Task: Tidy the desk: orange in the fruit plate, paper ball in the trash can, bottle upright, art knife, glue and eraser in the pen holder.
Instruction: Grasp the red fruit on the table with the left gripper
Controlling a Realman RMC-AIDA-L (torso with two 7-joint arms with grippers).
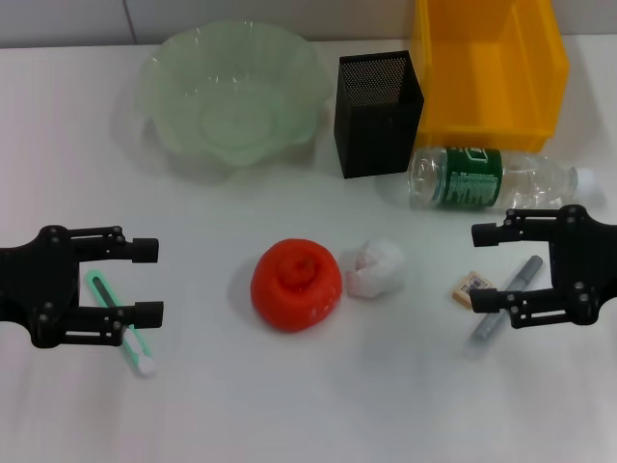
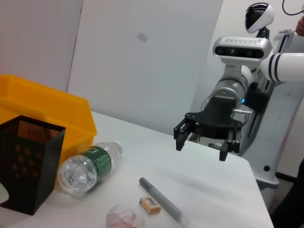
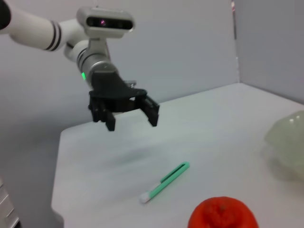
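The orange (image 1: 296, 284) lies mid-table with the white paper ball (image 1: 376, 268) touching its right side. A clear bottle (image 1: 492, 178) with a green label lies on its side in front of the yellow trash can (image 1: 487, 68). The black mesh pen holder (image 1: 378, 114) stands beside the pale green fruit plate (image 1: 231, 92). My left gripper (image 1: 147, 282) is open over the green art knife (image 1: 120, 323). My right gripper (image 1: 483, 267) is open above the eraser (image 1: 469, 289) and the grey glue stick (image 1: 506, 299). The left wrist view shows the right gripper (image 2: 201, 150), bottle (image 2: 90, 164), glue (image 2: 164, 203) and eraser (image 2: 151, 204).
The right wrist view shows my left gripper (image 3: 132, 123) hovering beyond the art knife (image 3: 165, 182) and the orange (image 3: 223, 213). The table's left edge lies close behind that gripper. A wall runs along the back of the table.
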